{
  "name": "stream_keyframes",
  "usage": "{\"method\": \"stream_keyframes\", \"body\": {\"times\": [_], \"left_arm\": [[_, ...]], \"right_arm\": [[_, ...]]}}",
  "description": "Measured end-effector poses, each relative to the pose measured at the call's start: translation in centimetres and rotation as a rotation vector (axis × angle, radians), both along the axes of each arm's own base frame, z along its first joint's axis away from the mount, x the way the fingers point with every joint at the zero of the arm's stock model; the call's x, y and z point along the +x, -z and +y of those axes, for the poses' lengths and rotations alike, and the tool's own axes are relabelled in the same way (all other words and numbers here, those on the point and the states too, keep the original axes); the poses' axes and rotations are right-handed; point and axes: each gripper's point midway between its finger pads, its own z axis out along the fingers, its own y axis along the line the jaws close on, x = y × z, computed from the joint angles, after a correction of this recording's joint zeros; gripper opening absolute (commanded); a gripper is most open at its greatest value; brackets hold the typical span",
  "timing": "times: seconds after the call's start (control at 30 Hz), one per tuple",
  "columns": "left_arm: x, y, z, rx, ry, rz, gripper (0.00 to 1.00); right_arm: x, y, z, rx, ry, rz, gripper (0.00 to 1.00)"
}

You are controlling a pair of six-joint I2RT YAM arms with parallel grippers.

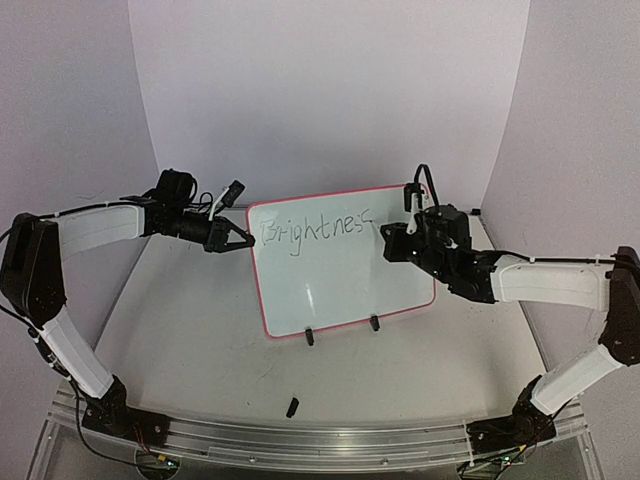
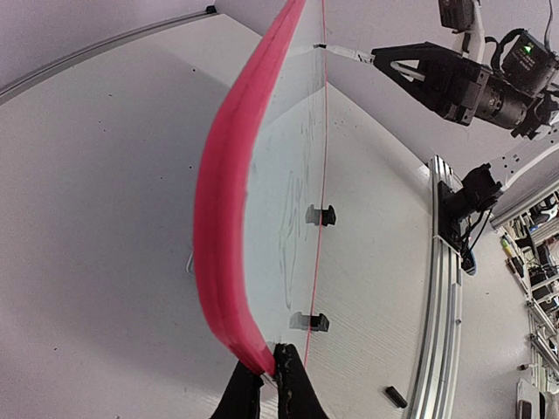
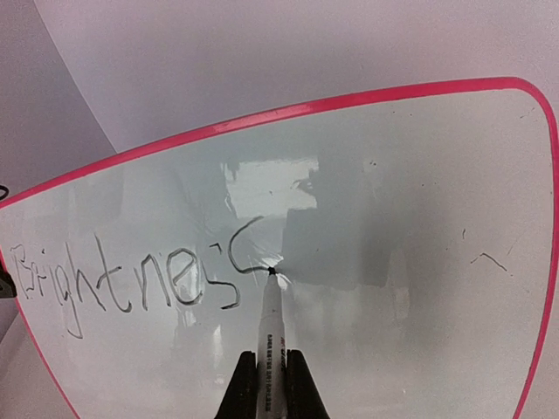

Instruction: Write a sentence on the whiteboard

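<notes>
One whiteboard [image 1: 345, 280], one written word [image 3: 131, 275], two clip feet [image 1: 309, 337] [image 1: 375, 322], one marker [image 3: 272, 323], one black piece [image 1: 292, 406].

Your left arm [image 1: 100, 225] and right arm [image 1: 550, 285] wear white shells between black joints, on black bases [image 1: 108, 408]. Your left hand [image 1: 238, 241] and right hand [image 1: 392, 243] are black, with slim tapered fingers. A black cable [image 1: 424, 178] loops above the right wrist.

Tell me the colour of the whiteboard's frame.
Frame: red-pink, clearest in the right wrist view.
</notes>
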Motion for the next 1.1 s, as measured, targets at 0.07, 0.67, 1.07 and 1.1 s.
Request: {"method": "stream_keyframes", "body": {"times": [0.07,0.67,1.07,1.1], "left_arm": [[0.0,0.0,0.0,0.000,0.000,0.000,0.00],[0.0,0.0,0.0,0.000,0.000,0.000,0.00],[0.0,0.0,0.0,0.000,0.002,-0.001,0.00],[0.0,0.0,0.0,0.000,0.002,-0.001,0.00]], "right_arm": [[0.0,0.0,-0.2,-0.004,0.010,0.004,0.00],[-0.8,0.9,0.2,-0.006,-0.037,0.038,0.00],[-2.3,-0.9,0.1,0.059,-0.088,0.002,0.00],[-2.5,-1.3,0.1,0.068,-0.093,-0.006,0.00]]}}
